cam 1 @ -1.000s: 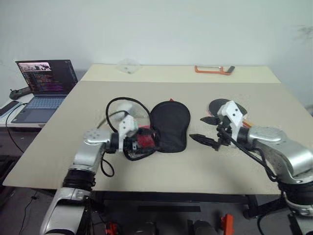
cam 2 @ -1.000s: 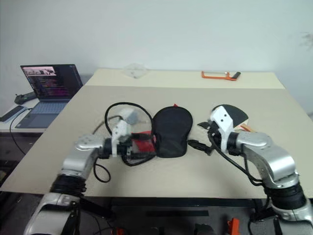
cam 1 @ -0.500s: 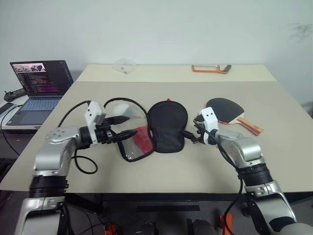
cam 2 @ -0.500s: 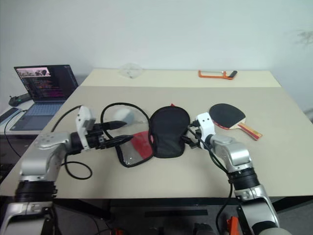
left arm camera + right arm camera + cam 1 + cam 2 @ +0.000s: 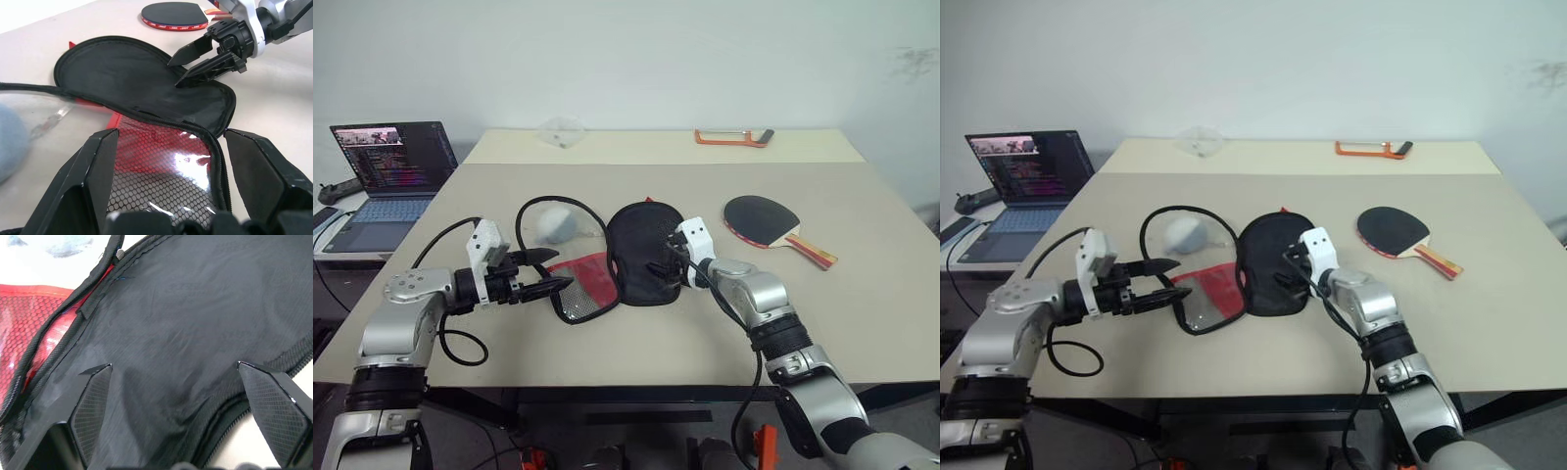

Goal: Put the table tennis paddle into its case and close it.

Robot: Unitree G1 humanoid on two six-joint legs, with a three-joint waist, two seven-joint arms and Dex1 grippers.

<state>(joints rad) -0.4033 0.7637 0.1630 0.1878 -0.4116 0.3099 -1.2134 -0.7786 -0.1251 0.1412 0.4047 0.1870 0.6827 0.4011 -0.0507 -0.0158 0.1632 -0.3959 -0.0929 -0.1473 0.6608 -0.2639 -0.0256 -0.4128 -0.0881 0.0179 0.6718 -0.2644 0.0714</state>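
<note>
Black fabric of the case (image 5: 648, 253) is lying opened flat at frame centre, its red mesh flap (image 5: 582, 286) folded out toward the lower left, so the interior is exposed and ready to take a paddle. No paddle is sitting inside it yet.

Right gripper (image 5: 195, 62) is hovering over the black half near its narrow end, jaws spread wide and holding nothing; the lower fingertip appears to be just touching the fabric, though contact is hard to confirm. Judgement: it is positioning either to pin the cover flat or to catch its edge.

Left gripper (image 5: 546, 274) is pointing at the mesh flap from the left, fingers standing wide apart, empty, tips just beside the flap's zippered rim. Judgement: it is placed to steady or lift that flap.

Table tennis paddle (image 5: 766, 217) is resting black face up on the table (image 5: 862, 294), right of centre and well apart from the case, handle pointing toward the lower right. Neither gripper is near it.

Surroundings: a pale blue-grey lump (image 5: 553, 223) is sitting inside the flap's black zippered rim; an orange-framed tool (image 5: 732, 137) and a clear plastic item (image 5: 560, 131) are lying at the far edge; a laptop (image 5: 384, 171) is open at upper left. The path between paddle and case is looking unobstructed, apart from the right arm itself.
</note>
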